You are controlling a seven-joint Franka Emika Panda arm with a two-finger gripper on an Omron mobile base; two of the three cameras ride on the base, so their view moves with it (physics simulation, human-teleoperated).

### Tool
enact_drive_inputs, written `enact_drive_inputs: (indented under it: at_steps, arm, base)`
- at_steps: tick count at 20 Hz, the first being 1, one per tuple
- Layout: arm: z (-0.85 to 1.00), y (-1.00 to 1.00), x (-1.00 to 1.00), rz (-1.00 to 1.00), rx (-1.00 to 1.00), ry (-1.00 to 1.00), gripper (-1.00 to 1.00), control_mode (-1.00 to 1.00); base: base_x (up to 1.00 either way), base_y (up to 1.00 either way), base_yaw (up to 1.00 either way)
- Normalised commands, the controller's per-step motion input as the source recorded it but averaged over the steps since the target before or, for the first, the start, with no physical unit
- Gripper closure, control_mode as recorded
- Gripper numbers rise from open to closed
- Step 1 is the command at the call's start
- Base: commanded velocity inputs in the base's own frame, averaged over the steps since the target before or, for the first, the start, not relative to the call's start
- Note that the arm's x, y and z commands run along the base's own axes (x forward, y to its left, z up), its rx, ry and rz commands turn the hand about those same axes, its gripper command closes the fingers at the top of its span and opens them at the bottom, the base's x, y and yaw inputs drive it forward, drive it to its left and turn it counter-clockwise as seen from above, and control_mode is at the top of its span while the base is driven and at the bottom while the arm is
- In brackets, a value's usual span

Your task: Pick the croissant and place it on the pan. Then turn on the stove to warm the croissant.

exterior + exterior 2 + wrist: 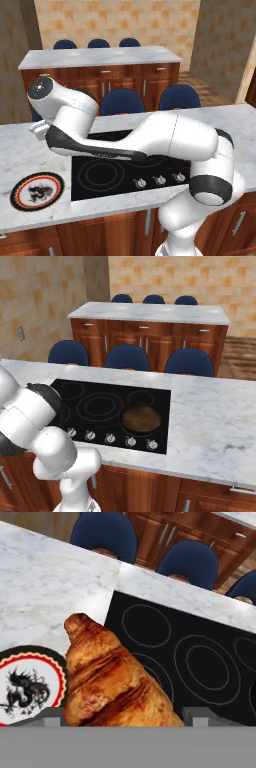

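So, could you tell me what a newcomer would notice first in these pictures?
The golden-brown ridged croissant looms large in the hand view, between the jaws, above the counter beside the black glass stove. Beside it on the marble counter lies a round white plate with a red-and-black rim. The small dark round pan sits empty on a front burner.

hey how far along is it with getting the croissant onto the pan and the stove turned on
Done: the croissant is off the plate, whose emblem shows bare. In hand: the hand view shows the croissant between the fingers of the gripper, above the counter beside the stove. Left: the pan sits empty on a front burner, and the knobs look untouched.
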Motion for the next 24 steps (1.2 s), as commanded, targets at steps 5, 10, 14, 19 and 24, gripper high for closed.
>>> enact_drive_inputs:
  at_steps: [5, 10, 14, 19, 24]
  arm:
    - [0.03, -1.0, -0.52, 0.05, 0.1, -0.01, 1.0, -1.0]
    - [0.0, -1.0, -0.52, 0.06, 0.08, -0.01, 1.0, -1.0]
    - [0.02, -1.0, -0.4, 0.07, 0.1, -0.04, 1.0, -1.0]
    - [0.34, -1.0, -0.27, 0.06, 0.08, -0.12, 1.0, -1.0]
    - [0.4, -1.0, -0.16, 0.03, 0.08, -0.12, 1.0, -1.0]
  base:
    - [0.0, 0.0, 0.0]
    - [0.0, 0.0, 0.0]
    - [0.0, 0.0, 0.0]
    - [0.0, 0.0, 0.0]
    - [0.0, 0.0, 0.0]
